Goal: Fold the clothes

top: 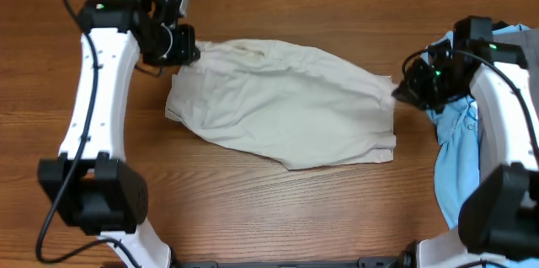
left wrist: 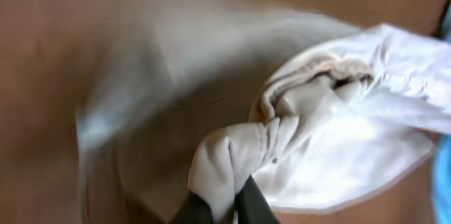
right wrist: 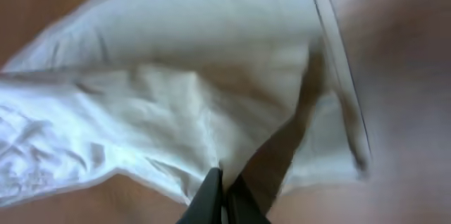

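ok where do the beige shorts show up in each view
Overhead: shorts spread across the middle of the picture.
Left wrist: shorts bunched centre-right, pinched by the left gripper.
Right wrist: shorts fill the upper left, edge in the right gripper.
Shared landmark: the brown wooden table.

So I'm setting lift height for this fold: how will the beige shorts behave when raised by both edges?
Probably floppy: the shorts bunch into soft folds where the left gripper pinches them. Likely light, as the cloth looks thin and creased at the right gripper. Held only at both ends, the middle would probably sag.
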